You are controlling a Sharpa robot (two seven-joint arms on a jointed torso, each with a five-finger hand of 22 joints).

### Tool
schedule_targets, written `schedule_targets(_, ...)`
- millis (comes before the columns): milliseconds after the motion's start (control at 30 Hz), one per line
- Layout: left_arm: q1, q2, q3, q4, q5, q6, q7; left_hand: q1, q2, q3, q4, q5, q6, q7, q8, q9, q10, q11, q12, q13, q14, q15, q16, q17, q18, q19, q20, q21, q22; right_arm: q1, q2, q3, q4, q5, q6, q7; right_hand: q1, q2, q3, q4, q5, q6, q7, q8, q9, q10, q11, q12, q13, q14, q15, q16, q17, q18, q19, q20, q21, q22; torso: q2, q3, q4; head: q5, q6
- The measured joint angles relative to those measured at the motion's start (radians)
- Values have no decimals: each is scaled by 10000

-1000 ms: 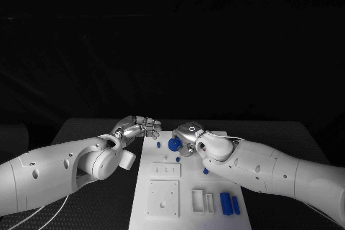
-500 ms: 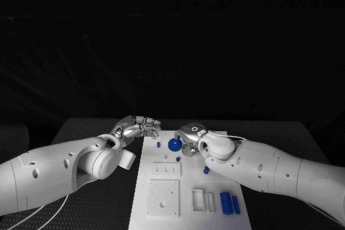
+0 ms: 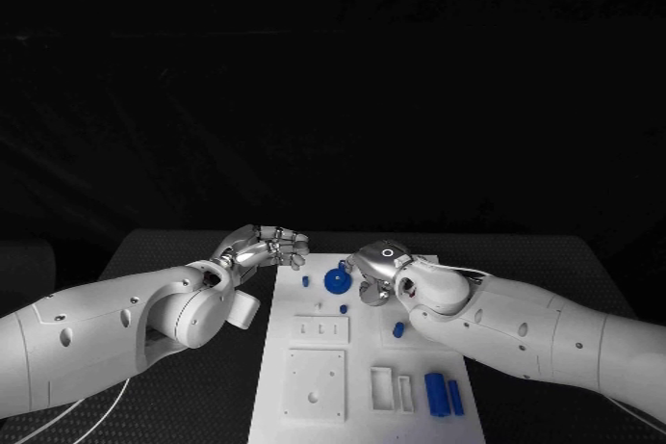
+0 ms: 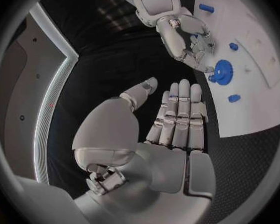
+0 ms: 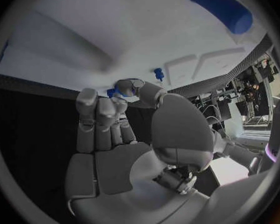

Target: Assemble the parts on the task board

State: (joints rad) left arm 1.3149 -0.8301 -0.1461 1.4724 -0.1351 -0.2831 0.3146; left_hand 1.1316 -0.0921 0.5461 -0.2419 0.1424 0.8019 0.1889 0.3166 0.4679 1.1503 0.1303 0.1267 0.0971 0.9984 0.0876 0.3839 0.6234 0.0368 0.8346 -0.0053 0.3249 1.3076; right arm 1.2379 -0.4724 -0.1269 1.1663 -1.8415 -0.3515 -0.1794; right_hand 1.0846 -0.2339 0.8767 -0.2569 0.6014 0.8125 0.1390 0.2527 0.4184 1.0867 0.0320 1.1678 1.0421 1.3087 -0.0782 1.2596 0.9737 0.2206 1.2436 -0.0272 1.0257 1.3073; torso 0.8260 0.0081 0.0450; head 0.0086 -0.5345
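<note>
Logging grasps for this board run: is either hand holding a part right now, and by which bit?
The left hand holds nothing. The right hand is at the blue gear, but a grip cannot be told.

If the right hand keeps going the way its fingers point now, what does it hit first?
Probably the blue gear: the right hand has its fingertips beside it on the task board. Depth is unclear, so contact can't be confirmed.

The right hand [image 3: 377, 271] has drawn back from the blue gear [image 3: 335, 280] toward the robot's right and a little nearer its body, so a gap now shows between its fingers [image 3: 370, 292] and the gear; a second ago they sat right against it. The right forearm has swung with it, uncovering more of the task board [image 3: 364, 352] around the small blue peg [image 3: 398, 329]
</note>
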Motion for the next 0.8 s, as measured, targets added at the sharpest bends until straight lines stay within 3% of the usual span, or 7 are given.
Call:
schedule_targets(67,0,-19,0,1,0,0,0,0,0,0,0,0,0,0,0,0,0,0,0,-5,0,0,0,0,-1,0,0,0,0,-8,-232,89,232,193,-292,120,0,0,28,6,-57,52,20,55,0,0,0,-1,-8,1,-1,-3,7,-1,0,1,0,0,-1,7,-8,0,20)
schedule_targets(233,-3,-65,0,-6,0,0,0,0,0,0,0,0,0,0,0,0,0,0,0,-5,0,0,0,-1,-1,0,0,0,-1,89,-937,521,871,966,-986,612,0,0,65,43,-244,78,32,55,0,0,0,-2,-34,5,-5,-19,6,-1,1,3,0,0,-9,13,-22,-19,80)
schedule_targets(300,-4,-79,0,-19,0,0,1,0,0,0,0,0,0,0,0,0,0,0,0,-5,0,0,0,0,-1,0,0,0,-1,157,-1217,616,1067,1255,-1097,777,-47,-48,-3,112,-708,88,27,93,24,0,0,-2,-46,5,-5,-19,19,-1,6,-1,0,0,-14,19,-40,-23,101)
schedule_targets(600,-7,-61,-4,-181,1,10,20,0,0,0,0,0,0,0,0,-1,1,0,0,-4,0,0,0,10,-2,0,0,0,-2,282,-2505,708,1164,2939,-1116,1705,-106,-107,-605,323,-2467,163,56,222,59,-56,56,-3,-104,63,48,-70,78,-15,29,-70,0,0,-75,76,-177,13,172)
schedule_targets(800,-24,-30,-5,-327,1,19,40,0,0,0,0,0,0,0,0,19,0,0,0,-4,0,0,0,26,-3,0,0,0,-3,283,-2830,718,767,3889,-826,2297,-106,-106,-1074,405,-4345,249,10,288,58,-55,56,45,-137,63,48,-72,138,-46,26,-73,1,0,-120,129,-271,26,185)
